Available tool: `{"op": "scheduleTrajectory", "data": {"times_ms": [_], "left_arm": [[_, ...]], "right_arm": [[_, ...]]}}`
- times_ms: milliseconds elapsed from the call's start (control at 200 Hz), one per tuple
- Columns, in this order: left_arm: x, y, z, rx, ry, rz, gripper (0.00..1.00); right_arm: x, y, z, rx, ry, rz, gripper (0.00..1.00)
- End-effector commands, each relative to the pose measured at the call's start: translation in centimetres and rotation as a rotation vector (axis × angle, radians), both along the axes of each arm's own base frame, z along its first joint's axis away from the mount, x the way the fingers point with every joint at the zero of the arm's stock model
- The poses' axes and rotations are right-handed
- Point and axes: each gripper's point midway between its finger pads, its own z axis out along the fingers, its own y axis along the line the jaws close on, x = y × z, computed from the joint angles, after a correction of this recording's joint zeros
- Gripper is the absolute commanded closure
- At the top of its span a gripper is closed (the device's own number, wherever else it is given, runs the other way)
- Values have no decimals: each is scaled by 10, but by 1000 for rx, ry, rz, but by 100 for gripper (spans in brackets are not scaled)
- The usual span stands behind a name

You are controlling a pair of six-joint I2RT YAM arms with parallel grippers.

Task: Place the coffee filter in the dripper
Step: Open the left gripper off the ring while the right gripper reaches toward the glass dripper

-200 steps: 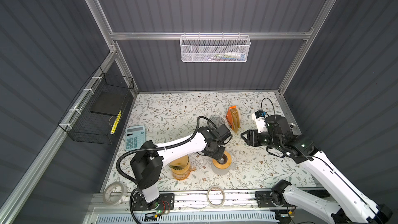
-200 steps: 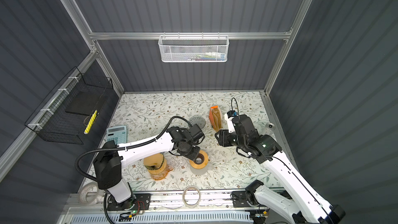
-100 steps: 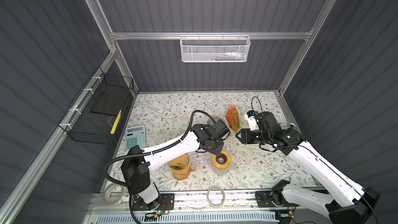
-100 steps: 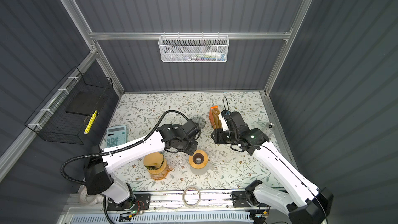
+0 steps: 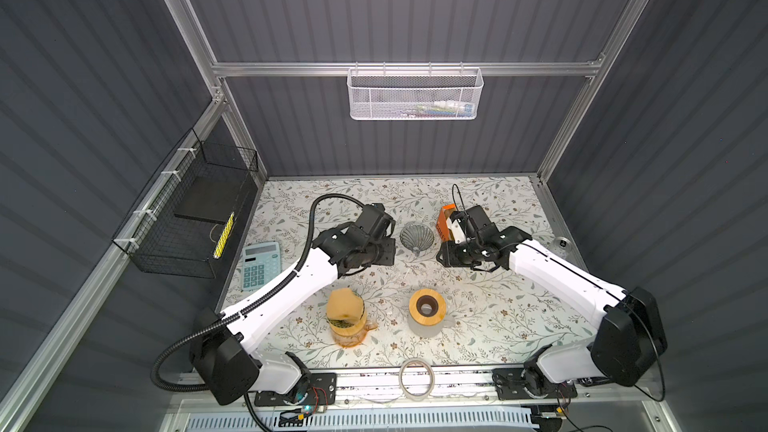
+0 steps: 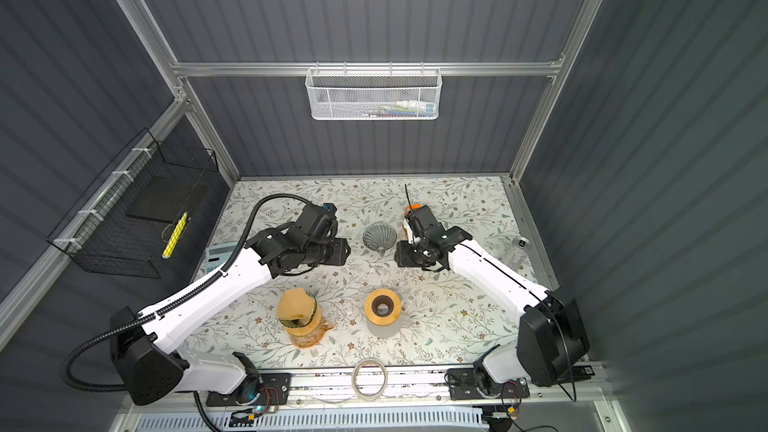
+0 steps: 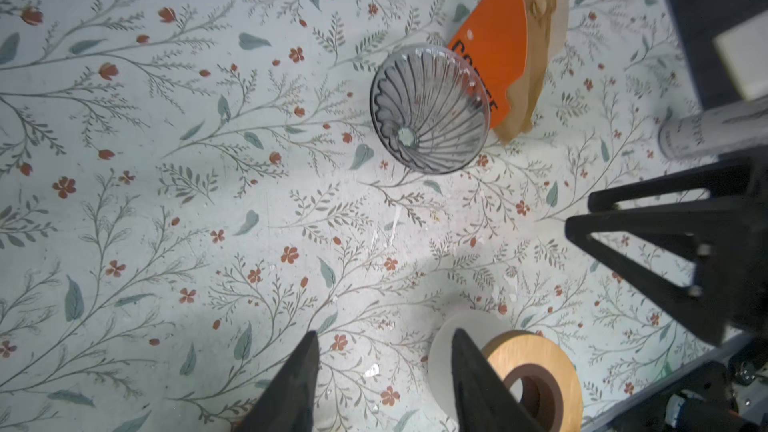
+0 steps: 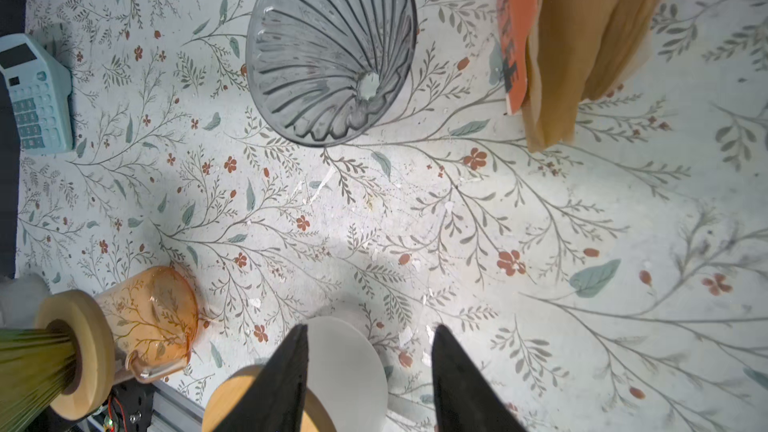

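Swung back from wood-lidded cup [image 5: 427, 312] toward dripper [image 5: 417, 236] over the last second: left arm. Seen in both top views: left gripper [image 7: 384, 338] at 8 o'clock of dripper, right gripper [image 8: 370, 330] at 4 o'clock. Jaws on each half spread, holding nothing. Bare table [image 5: 498, 326] open from dripper down to cup at 6 o'clock, back wall [image 5: 395, 147] well off at 12. Dripper upright, mouth up. Filter pack [image 5: 443, 224] just beside it at 2 o'clock, standing on edge, long axis near upright, orange face toward dripper.

Grey ribbed dripper [image 5: 417, 234], brown paper filters [image 7: 538, 35]
Dripper mouth up; filters upright in orange sleeve [image 7: 494, 43] just beside it.
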Motion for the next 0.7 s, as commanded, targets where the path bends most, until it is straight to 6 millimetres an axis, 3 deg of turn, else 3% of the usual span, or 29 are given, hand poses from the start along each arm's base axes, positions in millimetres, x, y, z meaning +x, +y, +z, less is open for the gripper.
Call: {"op": "scheduleTrajectory", "data": {"times_ms": [0, 340, 695], "left_arm": [[13, -5, 16, -101, -38, -6, 48], [28, 6, 16, -174, -24, 13, 48], [31, 9, 8, -158, -8, 9, 48]], "right_arm": [[25, 12, 8, 27, -59, -4, 51], [71, 19, -13, 6, -41, -56, 52], [96, 27, -35, 35, 17, -66, 55]]}}
